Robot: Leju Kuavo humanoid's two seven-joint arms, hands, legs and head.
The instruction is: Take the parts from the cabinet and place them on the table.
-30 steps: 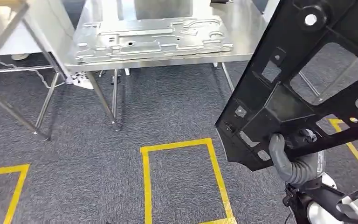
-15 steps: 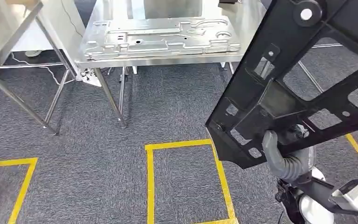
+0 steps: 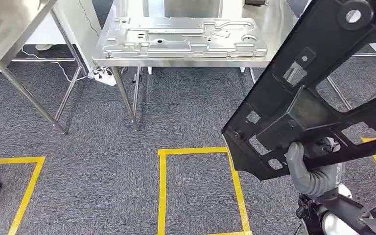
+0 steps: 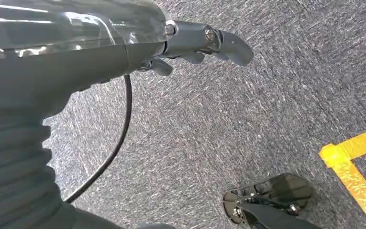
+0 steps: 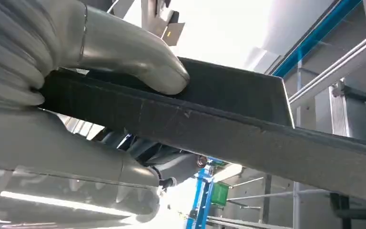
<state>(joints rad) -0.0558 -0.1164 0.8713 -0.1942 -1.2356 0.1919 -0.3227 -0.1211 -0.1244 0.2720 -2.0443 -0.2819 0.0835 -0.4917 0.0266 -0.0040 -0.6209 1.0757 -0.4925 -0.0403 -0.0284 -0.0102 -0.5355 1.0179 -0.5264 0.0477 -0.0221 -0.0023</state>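
Carrying step: right hand [image 3: 309, 172] grips black panel [image 3: 318, 88]; left hand [image 4: 205, 40] empty, fingers apart; next, reach steel table [image 3: 274, 61]

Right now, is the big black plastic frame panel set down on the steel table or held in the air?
Held in the air. The right hand grips the black plastic frame panel above the carpet, short of the steel table.

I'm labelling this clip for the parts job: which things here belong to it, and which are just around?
Job:
black plastic panel, held by the right hand
steel table
stamped metal plate lying on it

Just around:
second steel table
yellow floor tape
white power strip
left hand, empty
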